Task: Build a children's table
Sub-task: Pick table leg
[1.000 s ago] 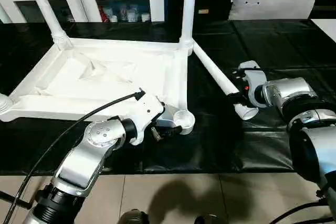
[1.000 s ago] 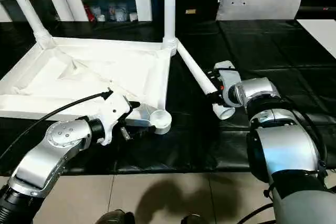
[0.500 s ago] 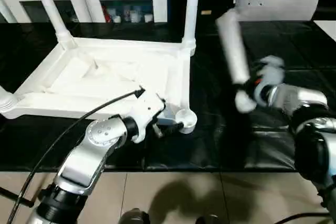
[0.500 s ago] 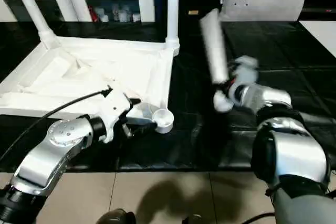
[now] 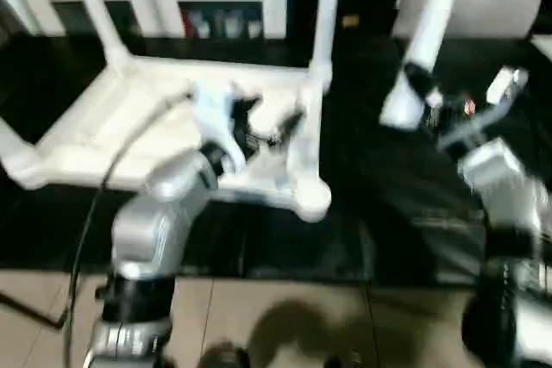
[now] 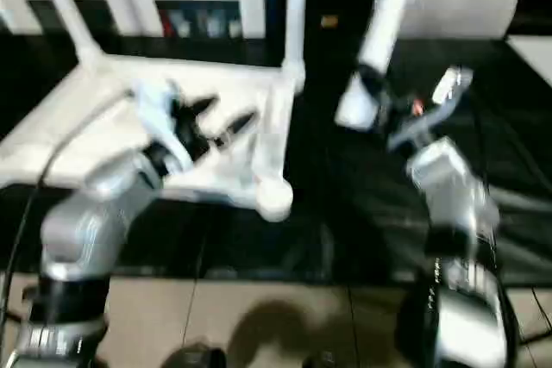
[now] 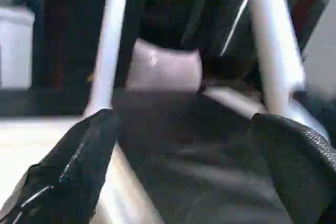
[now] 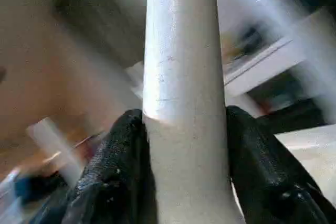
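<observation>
Left tool (image 5: 267,127) agape, right tool (image 8: 184,182) clamped

- Left arm (image 5: 164,213): silver rounded forearm, white wrist housing, dark cylindrical joint lower down.
- A black cable (image 5: 95,204) loops along it to the wrist.
- Left pincer (image 5: 267,127): two black fingers.
- Right arm (image 5: 500,183): silver segments, white bracket with a red spot.
- Right pincer's fingers (image 8: 118,177): black, matte, rounded.

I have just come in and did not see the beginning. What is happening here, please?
A humanoid robot is building a white children's table. The tabletop lies upside down on a black surface, with legs already standing in its sockets. The right hand is shut on a loose leg and holds it up in the air, nearly upright, to the right of the tabletop. The left hand is open above the tabletop and holds nothing. The near corner socket is empty.
</observation>
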Motion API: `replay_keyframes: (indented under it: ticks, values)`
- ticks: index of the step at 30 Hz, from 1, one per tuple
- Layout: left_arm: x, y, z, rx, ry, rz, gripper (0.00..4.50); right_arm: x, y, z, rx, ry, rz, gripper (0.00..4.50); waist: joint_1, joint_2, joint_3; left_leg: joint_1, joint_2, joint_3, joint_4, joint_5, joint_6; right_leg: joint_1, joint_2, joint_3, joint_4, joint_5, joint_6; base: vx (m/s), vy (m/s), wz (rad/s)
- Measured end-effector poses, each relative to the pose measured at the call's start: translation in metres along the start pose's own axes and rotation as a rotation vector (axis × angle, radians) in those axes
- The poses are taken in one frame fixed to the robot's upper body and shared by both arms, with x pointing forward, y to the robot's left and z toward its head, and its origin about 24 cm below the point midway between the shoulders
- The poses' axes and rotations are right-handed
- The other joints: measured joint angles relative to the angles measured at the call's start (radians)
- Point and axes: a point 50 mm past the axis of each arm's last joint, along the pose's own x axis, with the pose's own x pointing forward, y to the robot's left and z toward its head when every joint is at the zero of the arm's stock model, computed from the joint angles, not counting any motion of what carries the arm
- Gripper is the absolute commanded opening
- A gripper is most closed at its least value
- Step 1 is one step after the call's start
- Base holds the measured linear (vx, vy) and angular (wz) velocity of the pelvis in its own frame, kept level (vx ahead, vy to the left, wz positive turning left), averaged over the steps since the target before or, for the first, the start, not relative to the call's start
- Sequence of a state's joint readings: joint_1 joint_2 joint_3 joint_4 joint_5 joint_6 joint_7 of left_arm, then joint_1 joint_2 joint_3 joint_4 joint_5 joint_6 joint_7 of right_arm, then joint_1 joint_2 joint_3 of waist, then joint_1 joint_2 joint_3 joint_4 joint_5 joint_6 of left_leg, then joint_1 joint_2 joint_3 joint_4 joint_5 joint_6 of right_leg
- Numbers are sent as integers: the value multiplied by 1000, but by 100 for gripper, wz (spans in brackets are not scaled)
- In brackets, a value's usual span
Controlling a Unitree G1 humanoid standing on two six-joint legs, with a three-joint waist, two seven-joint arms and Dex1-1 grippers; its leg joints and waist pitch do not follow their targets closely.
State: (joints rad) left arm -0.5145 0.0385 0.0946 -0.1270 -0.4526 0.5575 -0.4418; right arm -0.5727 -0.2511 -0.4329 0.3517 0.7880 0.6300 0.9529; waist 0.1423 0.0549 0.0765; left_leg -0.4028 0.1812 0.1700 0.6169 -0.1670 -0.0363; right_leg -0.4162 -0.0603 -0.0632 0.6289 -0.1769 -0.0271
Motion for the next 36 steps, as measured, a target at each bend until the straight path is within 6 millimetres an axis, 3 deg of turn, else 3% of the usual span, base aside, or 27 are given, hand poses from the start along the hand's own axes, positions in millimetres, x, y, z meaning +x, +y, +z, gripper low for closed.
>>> replay_keyframes:
  ticks: [8, 24, 25, 29, 31, 36]
  values:
    - [20, -26, 15, -212, -86, -159, 450, 2, 27, -23, 53, 143, 169, 189, 7, 0, 0, 0, 0, 0, 0, 1, 1, 5, -2, -1, -9, -1, 9, 0, 0, 0]
    - [26, -41, 10, -408, -83, -271, 450, 0, 41, -47, 73, 278, 215, 189, 3, 0, 0, -1, -1, 1, -9, 1, 1, 6, -2, -2, -19, 1, 16, 0, 0, 0]
    - [26, -43, 10, -433, -93, -301, 423, 0, 42, -49, 73, 287, 219, 189, 3, 0, 0, -1, -1, 1, -9, 1, 1, 6, -2, -2, -19, 1, 16, 0, 0, 0]
    - [22, -44, 14, -535, -138, -360, 416, 3, 46, -48, 61, 291, 247, 189, 3, -1, 0, -1, -2, 1, -9, 1, 1, 6, -2, -2, -19, 1, 16, 0, 0, 0]
    - [20, -43, 15, -568, -147, -376, 376, 3, 48, -49, 57, 296, 256, 189, 2, -1, 0, 0, -2, 1, -9, 1, 1, 7, -2, -2, -19, 1, 16, 0, 0, 0]
    - [16, -42, 16, -608, -156, -417, 355, 4, 51, -49, 47, 311, 280, 189, 2, -1, 0, -1, -2, 1, -9, 1, 1, 7, -2, -2, -19, 1, 17, 0, 0, 0]
